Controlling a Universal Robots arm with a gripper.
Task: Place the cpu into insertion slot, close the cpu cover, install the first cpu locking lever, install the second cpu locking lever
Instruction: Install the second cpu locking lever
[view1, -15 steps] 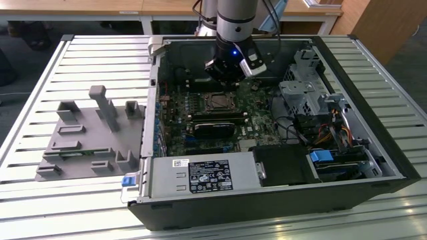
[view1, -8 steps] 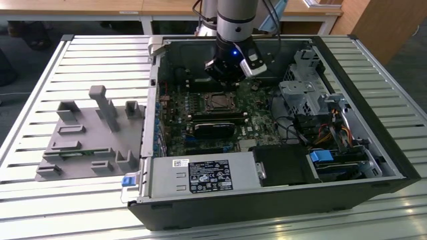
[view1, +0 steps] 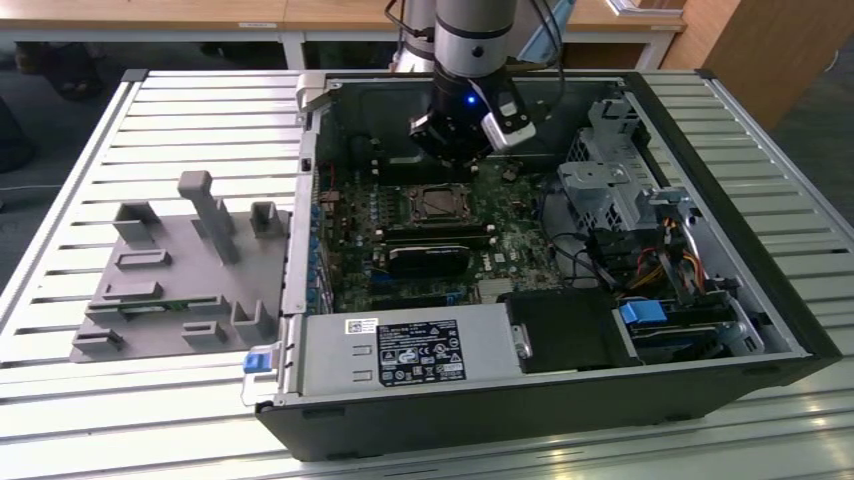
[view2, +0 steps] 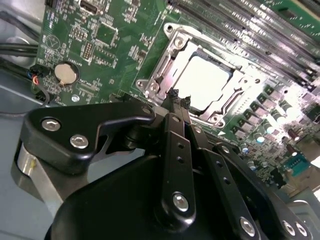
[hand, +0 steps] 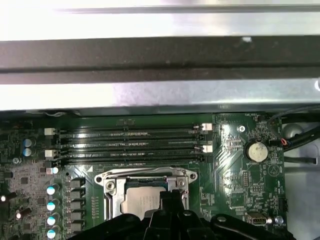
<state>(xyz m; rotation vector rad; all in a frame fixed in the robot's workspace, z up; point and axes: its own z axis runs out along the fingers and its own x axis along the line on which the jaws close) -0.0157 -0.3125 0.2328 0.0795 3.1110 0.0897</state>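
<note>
The cpu (view2: 202, 82) lies flat in the insertion slot (view1: 438, 205) on the green board, its pale metal face showing. The silvery cpu cover (view2: 179, 44) is down around it, framing the chip (hand: 141, 200) through its cut-out. Thin metal levers run along the socket's sides; I cannot tell whether they are latched. My gripper (view2: 175, 95) hangs just above the socket's edge, its black fingers (view2: 172, 135) pressed together with nothing between them. In the exterior view the gripper (view1: 451, 155) sits inside the open case, just behind the socket. In the first wrist view the gripper (hand: 170, 194) partly hides the slot.
Long black memory slots (hand: 130, 142) lie beside the socket, and a coin battery (view2: 65, 73) sits close by. A black fan card (view1: 427, 262), the power supply (view1: 407, 350), a drive cage (view1: 607, 190) and cables crowd the case. A grey fixture (view1: 167, 275) stands on the slatted table at the exterior view's left.
</note>
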